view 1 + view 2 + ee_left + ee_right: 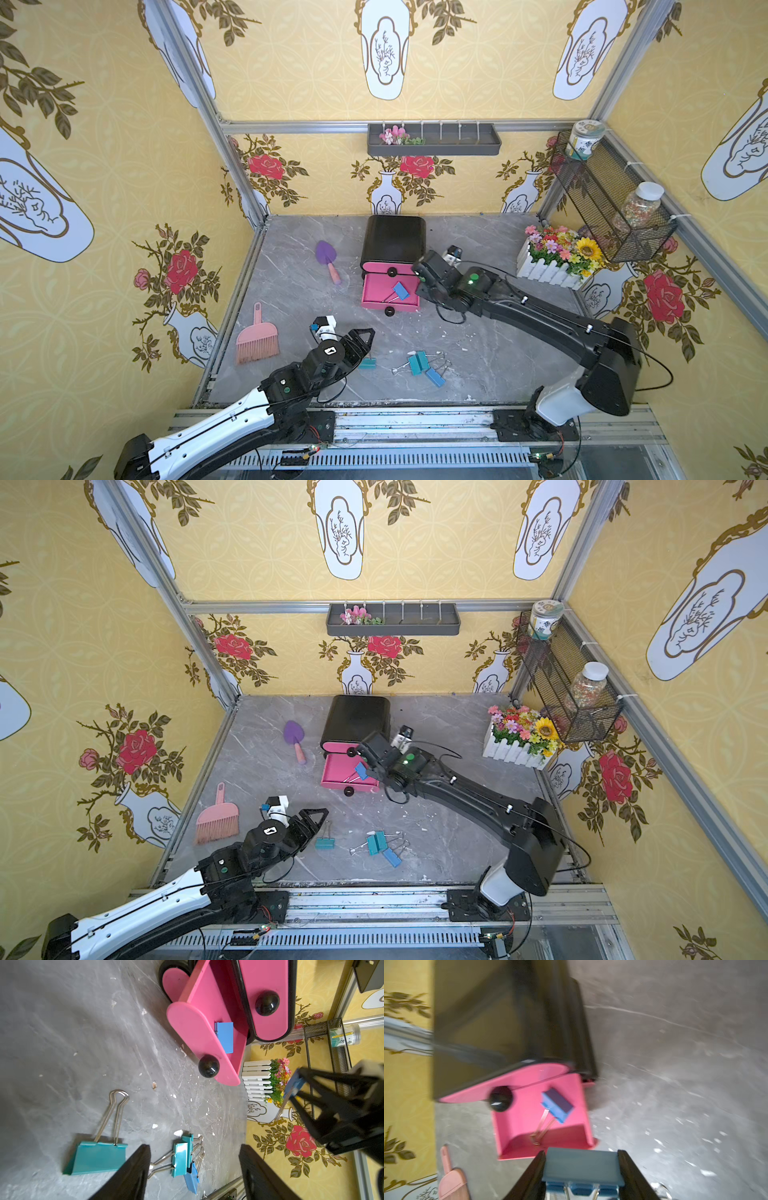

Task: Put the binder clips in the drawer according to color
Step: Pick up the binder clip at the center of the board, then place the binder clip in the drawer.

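While the right gripper (581, 1154) pinches a blue binder clip (583, 1167) between its jaws close by the drawer cabinet (392, 239), we see a second blue clip (401, 290) lying inside the pulled-out pink drawer (374, 299). Our left gripper (195, 1148) hangs low over the table (291, 299) with its jaws spread, just beside a lone teal clip (99, 1157). Two teal clips (417, 361) and a third blue clip (435, 377) lie touching in a heap near the table's front edge.
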Action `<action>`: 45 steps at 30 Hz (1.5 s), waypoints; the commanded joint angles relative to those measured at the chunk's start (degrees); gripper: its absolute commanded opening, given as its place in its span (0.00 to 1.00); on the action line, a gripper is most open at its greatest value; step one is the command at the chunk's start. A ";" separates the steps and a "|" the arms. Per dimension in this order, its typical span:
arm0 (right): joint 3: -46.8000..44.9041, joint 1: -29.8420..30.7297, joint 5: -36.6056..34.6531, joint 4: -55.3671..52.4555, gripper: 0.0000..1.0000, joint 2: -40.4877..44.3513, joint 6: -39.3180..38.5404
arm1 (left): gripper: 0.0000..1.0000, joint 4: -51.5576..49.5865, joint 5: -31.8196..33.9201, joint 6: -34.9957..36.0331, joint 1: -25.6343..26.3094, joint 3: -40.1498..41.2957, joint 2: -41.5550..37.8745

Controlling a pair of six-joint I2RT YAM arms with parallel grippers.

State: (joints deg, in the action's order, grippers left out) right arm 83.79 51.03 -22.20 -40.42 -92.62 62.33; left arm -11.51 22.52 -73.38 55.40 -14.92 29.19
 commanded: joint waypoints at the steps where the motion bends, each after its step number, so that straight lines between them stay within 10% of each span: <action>1: 8.62 1.73 -4.73 -1.60 0.37 -5.76 -9.02 | 0.73 -2.89 0.88 -0.44 -0.14 0.37 -2.01; 14: 7.70 3.64 -7.92 12.29 0.39 -10.83 -32.93 | 0.74 -2.00 0.69 -0.22 -0.18 0.69 -1.13; 24: 11.81 5.40 3.79 16.97 0.42 -15.86 -61.41 | 0.74 -3.69 1.43 -1.77 -0.13 1.07 -2.91; 45: 15.79 5.15 5.94 12.48 0.50 -22.67 -80.99 | 0.73 -9.50 2.84 -3.37 -0.17 0.50 -7.49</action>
State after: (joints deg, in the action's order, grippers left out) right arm 98.98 56.36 -14.61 -28.53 -115.13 -16.14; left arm -19.84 24.27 -76.90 55.24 -14.11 21.63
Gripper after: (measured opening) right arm 0.524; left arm 0.733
